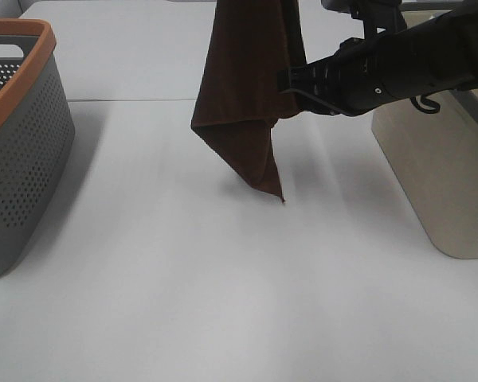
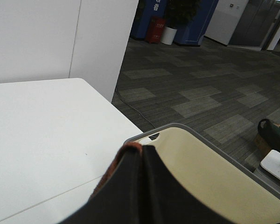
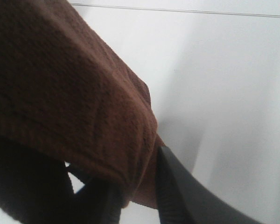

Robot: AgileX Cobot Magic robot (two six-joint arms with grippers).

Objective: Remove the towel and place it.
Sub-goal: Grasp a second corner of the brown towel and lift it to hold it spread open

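The dark brown towel [image 1: 243, 95] hangs above the white table [image 1: 183, 278], its top past the frame's upper edge and its lowest corner just over the tabletop. My right gripper [image 1: 287, 79] reaches in from the right and meets the towel's right edge. In the right wrist view the towel [image 3: 60, 84] lies between the right gripper's [image 3: 135, 196] dark fingers [image 3: 182, 186]. My left gripper [image 2: 141, 154] is out of the exterior view; in the left wrist view its fingers are pressed together with a strip of towel [image 2: 121, 161] at their tips.
A grey perforated basket with an orange rim [image 1: 24, 143] stands at the left edge. A beige basket [image 1: 438, 167] stands at the right, under the right arm; it also shows in the left wrist view [image 2: 200, 172]. Carpeted floor lies beyond the table.
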